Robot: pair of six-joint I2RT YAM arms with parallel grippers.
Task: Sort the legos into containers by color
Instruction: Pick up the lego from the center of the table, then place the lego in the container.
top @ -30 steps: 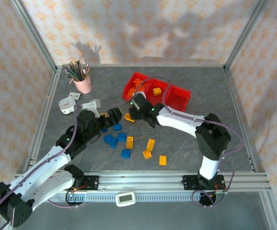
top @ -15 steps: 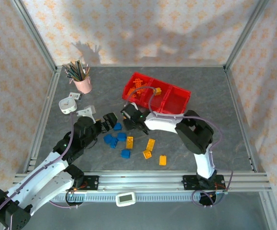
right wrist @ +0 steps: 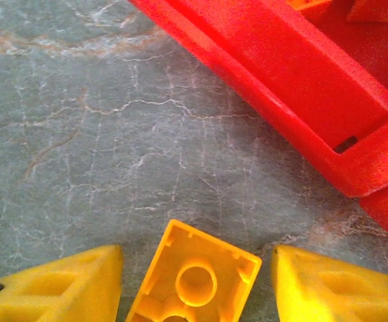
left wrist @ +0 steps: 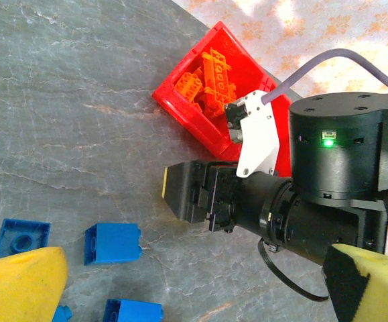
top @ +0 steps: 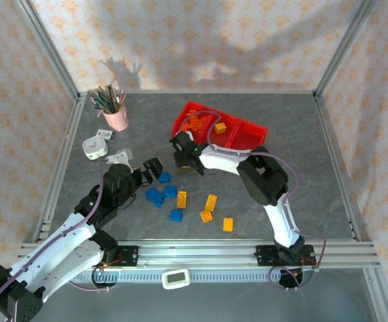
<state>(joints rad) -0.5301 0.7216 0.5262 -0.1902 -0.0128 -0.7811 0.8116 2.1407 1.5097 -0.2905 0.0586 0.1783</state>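
Legos [top: 175, 215] all over the grey counter [top: 301, 174] in front of the arms: blue bricks [top: 155, 195] bunched on the left of the spread, yellow bricks [top: 211, 202] on its right. Behind them sit the red containers [top: 244, 137], three joined in one slanted row. The left bin carries a heap of orange pieces [top: 195, 122], and the middle bin has a single yellow-orange brick [top: 219, 127].

The right arm is stretched across to the counter just in front of that left bin. On its wrist camera the right fingers [right wrist: 66, 285] are spread, with one yellow brick [right wrist: 194, 282] lying hollow side up between them. A sliver of counter shows on either side of it, so it's flanked, not pinched. The containers' red wall runs close beyond it.

Over on the left, the left fingers [left wrist: 23, 285] are wide apart, well above the counter. A blue brick [left wrist: 112, 243] shows in view just beside the left-hand one, and the right arm's black wrist is directly ahead.
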